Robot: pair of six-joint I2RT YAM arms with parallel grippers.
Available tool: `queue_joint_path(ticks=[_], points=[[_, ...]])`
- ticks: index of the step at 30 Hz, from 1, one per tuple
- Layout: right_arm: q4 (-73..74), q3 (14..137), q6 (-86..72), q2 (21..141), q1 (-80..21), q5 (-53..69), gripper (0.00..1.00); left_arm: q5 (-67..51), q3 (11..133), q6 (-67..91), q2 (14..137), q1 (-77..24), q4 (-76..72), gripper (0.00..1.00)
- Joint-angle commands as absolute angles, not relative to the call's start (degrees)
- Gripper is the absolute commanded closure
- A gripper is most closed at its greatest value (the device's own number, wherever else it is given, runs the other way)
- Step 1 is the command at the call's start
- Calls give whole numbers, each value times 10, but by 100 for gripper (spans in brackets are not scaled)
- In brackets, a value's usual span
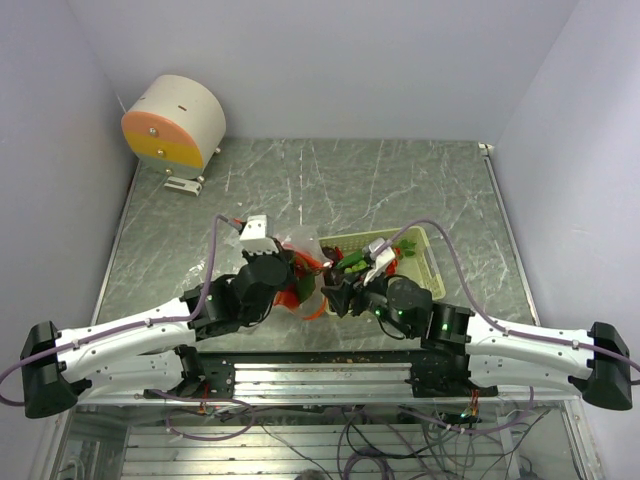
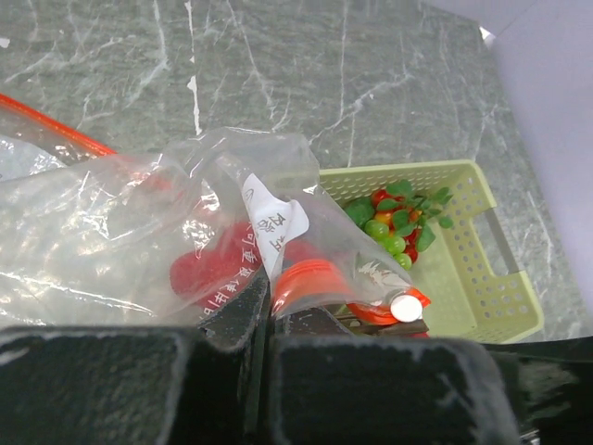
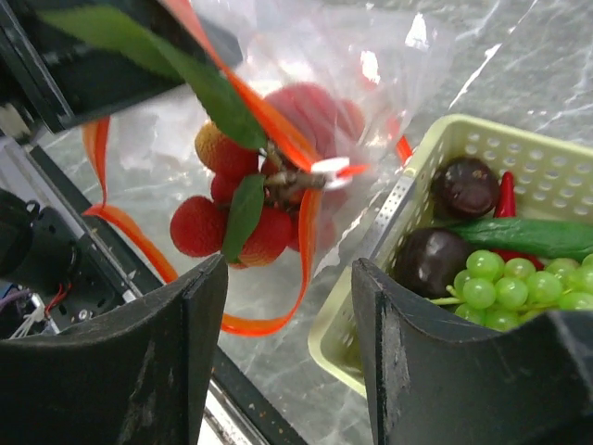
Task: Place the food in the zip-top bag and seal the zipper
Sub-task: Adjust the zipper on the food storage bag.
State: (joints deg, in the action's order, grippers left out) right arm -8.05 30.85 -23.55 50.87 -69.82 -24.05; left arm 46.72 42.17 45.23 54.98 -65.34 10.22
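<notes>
The clear zip-top bag [image 1: 305,248] hangs open between both arms, just left of the basket. My left gripper [image 2: 264,315] is shut on a fold of the bag [image 2: 111,232] near its mouth. The orange-red zipper [image 3: 306,232] loops open around a cluster of red berries with green leaves [image 3: 236,218], which sits in the bag's mouth. Just right of it, my right gripper [image 3: 287,278] stands open with nothing between its fingers. More food lies in the pale green basket [image 3: 389,222]: green grapes [image 3: 491,278], dark purple pieces [image 3: 463,185] and a red chili [image 3: 505,195].
The basket [image 1: 425,250] stands right of the bag on the grey marbled table. A round cream and orange device [image 1: 175,120] sits at the back left corner. The black frame at the table's near edge [image 3: 111,269] runs close below the bag. White walls enclose the table.
</notes>
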Motion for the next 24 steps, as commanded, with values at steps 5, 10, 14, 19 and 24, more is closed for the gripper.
queue_joint_path(ticks=[5, 10, 14, 19, 24], points=[[-116, 282, -281, 554, -700, -183, 47, 481, 460, 446, 537, -655, 93, 93], [-119, 286, -290, 584, -700, -211, 70, 480, 466, 442, 540, -655, 95, 93], [-120, 288, -290, 599, -700, -227, 70, 483, 466, 441, 532, -655, 98, 93], [-136, 290, -286, 623, -700, -241, 69, 481, 457, 443, 519, -655, 91, 93], [-142, 303, -281, 642, -700, -280, 82, 480, 451, 447, 510, -655, 96, 93]])
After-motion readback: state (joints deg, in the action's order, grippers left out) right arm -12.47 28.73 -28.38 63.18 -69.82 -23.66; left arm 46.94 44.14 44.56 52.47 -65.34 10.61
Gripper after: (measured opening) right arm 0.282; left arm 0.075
